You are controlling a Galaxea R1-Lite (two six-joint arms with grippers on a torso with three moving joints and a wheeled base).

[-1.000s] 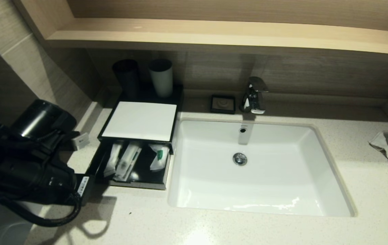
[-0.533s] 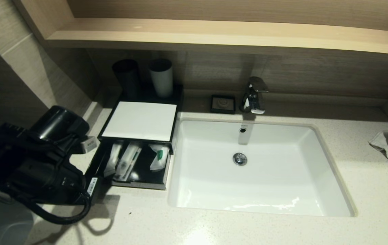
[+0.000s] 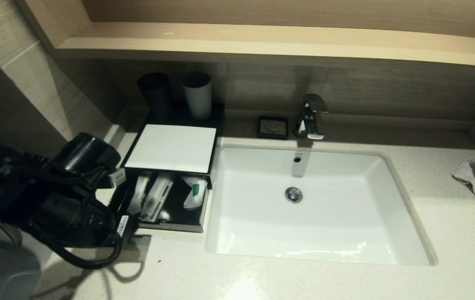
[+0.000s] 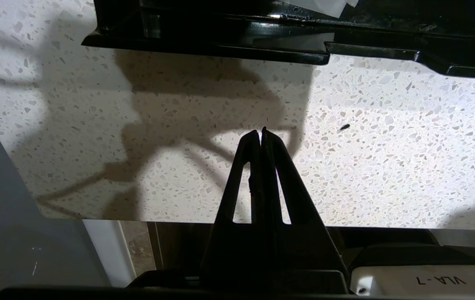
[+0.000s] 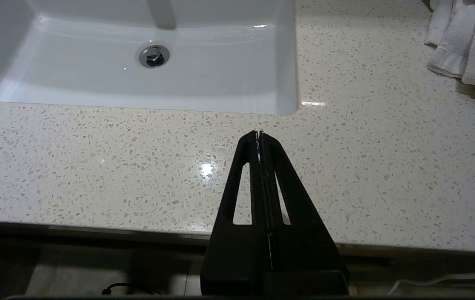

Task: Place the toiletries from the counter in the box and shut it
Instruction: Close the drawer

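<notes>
The left gripper, its fingers pressed together and empty, hangs just in front of the open drawer of the black toiletry box; the drawer front lies straight ahead of the tips, its long edge running across them. The wrapped toiletries already lie inside. Since a second ago the left arm has advanced toward the drawer, while the right gripper, also pressed together, sits in front of the sink.
</notes>
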